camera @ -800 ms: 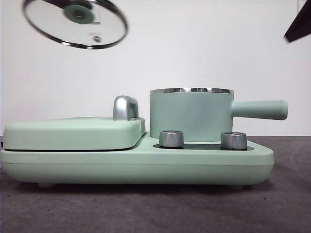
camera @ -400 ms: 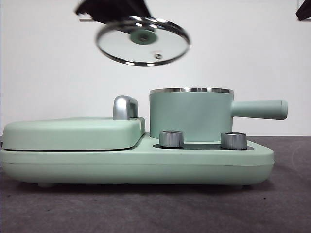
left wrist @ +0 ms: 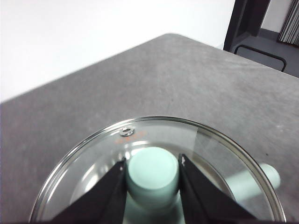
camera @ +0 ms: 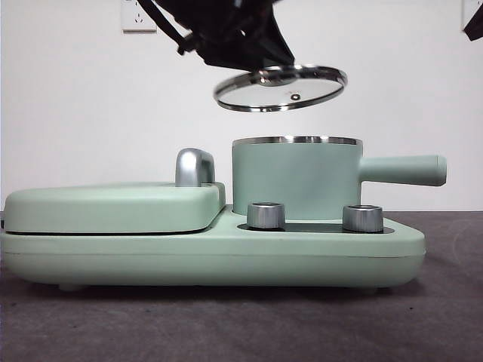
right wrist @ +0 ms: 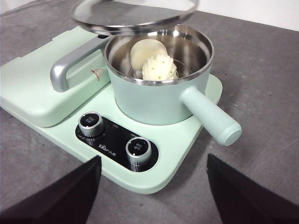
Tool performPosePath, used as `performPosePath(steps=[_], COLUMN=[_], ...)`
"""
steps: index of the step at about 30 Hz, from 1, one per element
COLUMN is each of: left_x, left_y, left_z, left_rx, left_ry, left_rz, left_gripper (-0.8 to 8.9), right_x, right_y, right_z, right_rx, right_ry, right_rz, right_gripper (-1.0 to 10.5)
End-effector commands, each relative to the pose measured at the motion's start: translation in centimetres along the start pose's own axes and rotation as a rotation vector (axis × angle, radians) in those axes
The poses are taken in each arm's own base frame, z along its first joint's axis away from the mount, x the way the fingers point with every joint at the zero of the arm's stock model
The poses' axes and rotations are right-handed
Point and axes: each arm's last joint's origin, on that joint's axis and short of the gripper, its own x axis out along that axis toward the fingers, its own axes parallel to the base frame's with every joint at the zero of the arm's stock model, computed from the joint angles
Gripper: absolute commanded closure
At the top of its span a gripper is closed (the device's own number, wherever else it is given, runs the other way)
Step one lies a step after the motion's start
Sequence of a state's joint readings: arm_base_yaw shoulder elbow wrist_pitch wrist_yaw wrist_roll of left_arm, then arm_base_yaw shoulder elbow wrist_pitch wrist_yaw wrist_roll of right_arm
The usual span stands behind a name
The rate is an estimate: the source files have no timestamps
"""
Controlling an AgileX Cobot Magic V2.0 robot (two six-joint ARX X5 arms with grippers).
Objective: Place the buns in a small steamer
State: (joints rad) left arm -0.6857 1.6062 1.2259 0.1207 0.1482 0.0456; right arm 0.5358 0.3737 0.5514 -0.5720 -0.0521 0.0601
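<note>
Both buns lie inside the small steamer [right wrist: 149, 105]: a smooth one [right wrist: 145, 51] and a ridged one with green flecks [right wrist: 160, 68] touching it. In the front view the steamer [camera: 294, 185] hides them. My left gripper [left wrist: 152, 161] is shut on the green knob [left wrist: 153, 175] of the glass lid [left wrist: 233, 154]. It holds the lid [camera: 279, 88] slightly tilted a short way above the steamer's rim, apart from it. In the right wrist view the lid [right wrist: 131, 16] hangs over the pot's far side. My right gripper [right wrist: 153, 157] is open and holds nothing, hovering in front of the appliance.
The steamer sits on a mint-green appliance base [camera: 226, 260] with two steel knobs [camera: 266, 216] [camera: 363, 219]. A flat lidded griddle [camera: 113, 207] with a chrome handle [camera: 195, 167] is beside it. The steamer's long handle [camera: 404, 170] sticks out to the side. A black arm tip [camera: 474, 23] shows in a top corner.
The left gripper has carried the glass lid from the upper left across and down to just above the steamer, and the lid has levelled out.
</note>
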Motion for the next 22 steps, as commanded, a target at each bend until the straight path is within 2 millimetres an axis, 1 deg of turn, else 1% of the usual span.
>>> performPosePath(steps=[1, 8, 11, 16, 22], left_x=[1.0, 2.8, 3.4, 3.6, 3.7], left_y=[-0.2, 0.0, -0.4, -1.0, -1.0], left_z=[0.3, -1.5, -2.0, -2.2, -2.0], left_rx=[0.069, 0.096, 0.097, 0.107, 0.122], left_ry=[-0.041, 0.001, 0.006, 0.007, -0.014], left_rz=[-0.008, -0.011, -0.022, -0.037, -0.035], left_gripper=[8.03, 8.03, 8.03, 8.03, 8.03], right_x=[0.0, 0.0, 0.0, 0.0, 0.0], right_y=[0.1, 0.1, 0.0, 0.0, 0.0], right_z=[0.1, 0.1, 0.0, -0.3, -0.4], right_rx=[0.009, 0.005, 0.005, 0.007, 0.007], right_ry=[-0.002, 0.000, 0.011, 0.038, 0.052], right_rz=[0.005, 0.005, 0.004, 0.002, 0.001], right_gripper=[6.0, 6.0, 6.0, 6.0, 6.0])
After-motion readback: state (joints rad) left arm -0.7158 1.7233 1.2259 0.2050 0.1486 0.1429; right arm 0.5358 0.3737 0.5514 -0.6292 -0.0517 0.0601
